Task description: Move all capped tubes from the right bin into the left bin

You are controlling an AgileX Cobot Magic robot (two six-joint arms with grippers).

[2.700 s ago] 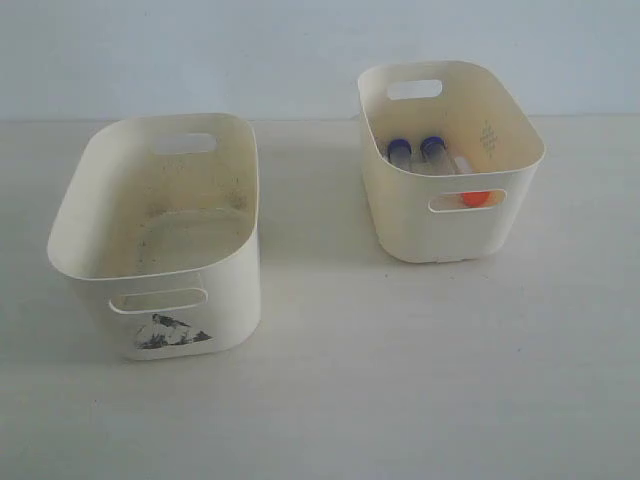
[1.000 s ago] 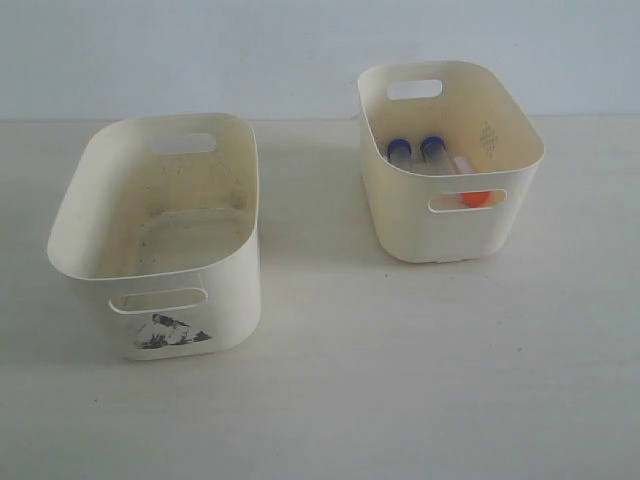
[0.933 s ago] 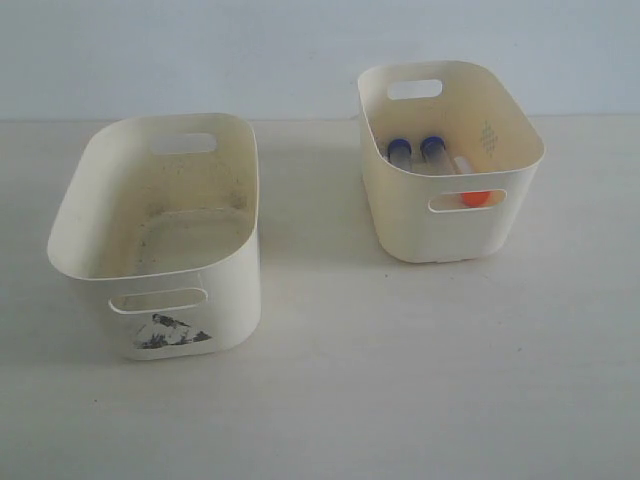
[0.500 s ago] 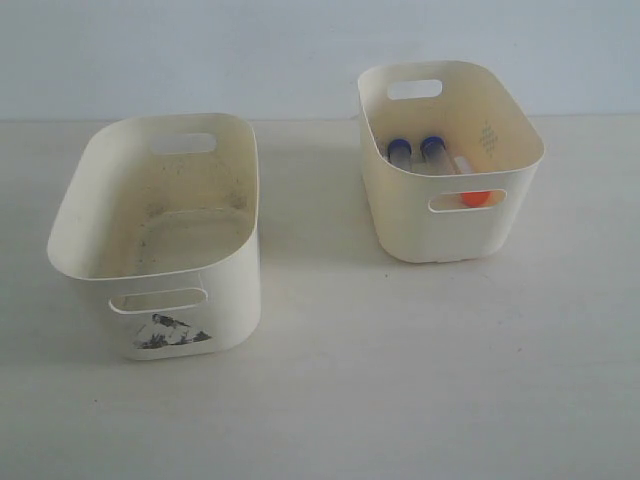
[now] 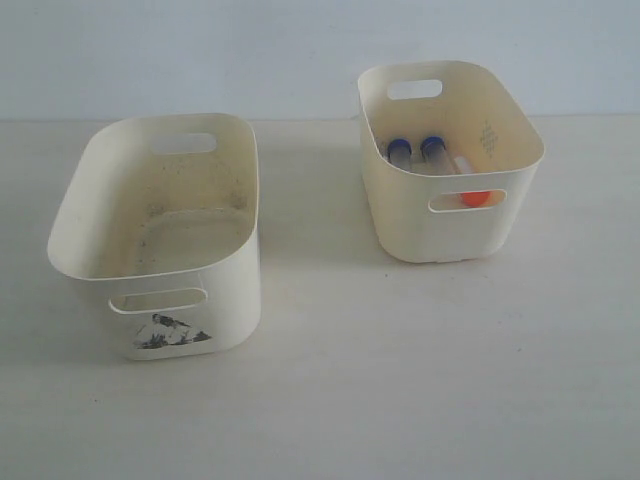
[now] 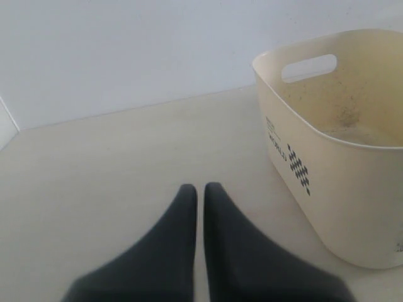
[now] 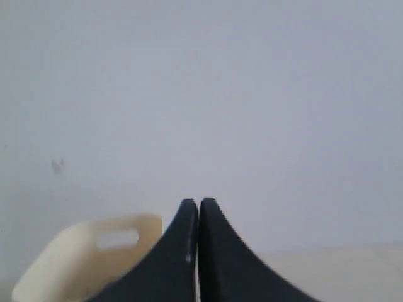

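Note:
The right bin [image 5: 450, 215], cream and plain-fronted, stands at the back right of the exterior view. Inside it lie two blue-capped tubes [image 5: 400, 150] [image 5: 433, 148] and an orange-capped tube [image 5: 475, 197], whose cap shows through the handle slot. The left bin [image 5: 160, 300], with a torn black-and-grey sticker, stands at the left with only dirty specks in it. Neither arm appears in the exterior view. My left gripper [image 6: 200, 187] is shut, empty, beside the left bin [image 6: 327, 170]. My right gripper [image 7: 198, 202] is shut, empty, with a cream bin [image 7: 94, 251] behind it.
The bins rest on a pale table [image 5: 400, 380] with a white wall [image 5: 200, 50] behind. A stretch of bare tabletop lies between the two bins and in front of them.

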